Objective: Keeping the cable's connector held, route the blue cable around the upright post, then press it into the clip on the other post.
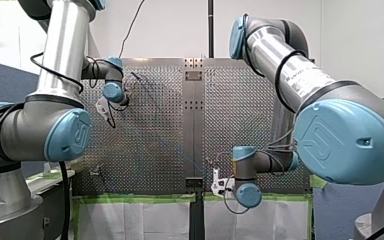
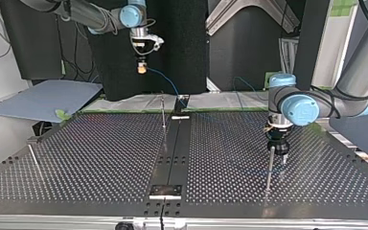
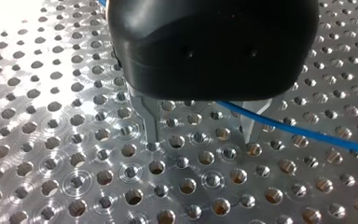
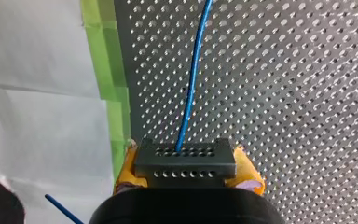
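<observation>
My right gripper [image 4: 186,175] has its yellow pads [image 4: 249,176] shut on a dark grey connector block [image 4: 185,156]. The blue cable [image 4: 193,84] leaves the block and runs out over the perforated plate. In the top view my right gripper [image 2: 142,68] hangs above the table's far edge, and the cable [image 2: 165,81] slopes down from it. My left gripper [image 3: 200,140] stands open just above the plate, and the cable [image 3: 307,135] runs past one metal finger [image 3: 254,126]. In the top view my left gripper [image 2: 278,151] sits right beside a thin upright post [image 2: 270,167].
A second thin post [image 2: 163,112] rises near the plate's middle seam, and a leaning one [image 2: 33,160] stands at the top view's left. Green tape [image 4: 109,79] and white sheet border the plate's edge by my right gripper. A grey board [image 2: 43,98] lies off the table.
</observation>
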You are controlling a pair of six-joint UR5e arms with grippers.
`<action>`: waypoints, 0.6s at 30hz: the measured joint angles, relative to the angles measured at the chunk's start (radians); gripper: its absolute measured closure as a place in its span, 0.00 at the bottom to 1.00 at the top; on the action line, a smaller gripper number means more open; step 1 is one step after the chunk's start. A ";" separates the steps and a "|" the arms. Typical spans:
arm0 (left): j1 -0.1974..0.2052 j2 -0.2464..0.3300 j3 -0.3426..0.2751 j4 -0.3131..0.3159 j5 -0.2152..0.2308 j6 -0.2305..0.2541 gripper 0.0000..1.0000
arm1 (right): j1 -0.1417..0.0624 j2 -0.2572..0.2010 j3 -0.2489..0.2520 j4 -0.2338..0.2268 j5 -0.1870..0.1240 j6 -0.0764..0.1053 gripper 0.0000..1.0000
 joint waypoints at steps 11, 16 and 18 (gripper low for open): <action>0.000 0.001 0.000 -0.023 -0.002 -0.036 0.14 | -0.046 0.000 0.023 -0.029 -0.082 -0.032 1.00; 0.001 0.001 0.000 -0.027 -0.002 -0.062 0.10 | -0.058 0.000 -0.004 -0.028 -0.128 -0.047 1.00; 0.001 0.001 0.000 -0.034 -0.002 -0.079 0.05 | -0.060 0.001 -0.009 -0.029 -0.149 -0.052 1.00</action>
